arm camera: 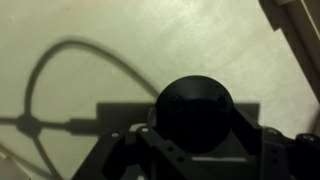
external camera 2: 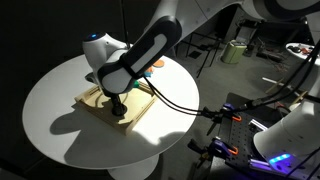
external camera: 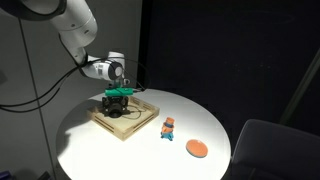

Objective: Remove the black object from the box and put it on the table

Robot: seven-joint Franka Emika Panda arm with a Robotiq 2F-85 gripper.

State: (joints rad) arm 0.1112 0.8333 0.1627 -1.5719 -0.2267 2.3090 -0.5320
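Observation:
The black object (arm camera: 196, 108) is a round dark lump that fills the lower middle of the wrist view. It rests on the light wooden floor of the box (arm camera: 90, 40). My gripper (arm camera: 197, 128) is lowered into the box, its two dark fingers pressed against the lump's left and right sides. In both exterior views the gripper (external camera: 118, 101) (external camera 2: 118, 108) points straight down into the box (external camera: 140, 124) (external camera 2: 92, 99) on the white round table (external camera: 100, 150) (external camera 2: 55, 110). There the lump is hidden among the dark fingers.
A flat orange disc (external camera: 197, 149) and a small orange-and-blue toy (external camera: 168, 127) lie on the table beside the box. The box's raised rim (arm camera: 298, 28) runs along the upper right of the wrist view. A cable shadow crosses the box floor. A dark chair (external camera: 270, 150) stands next to the table.

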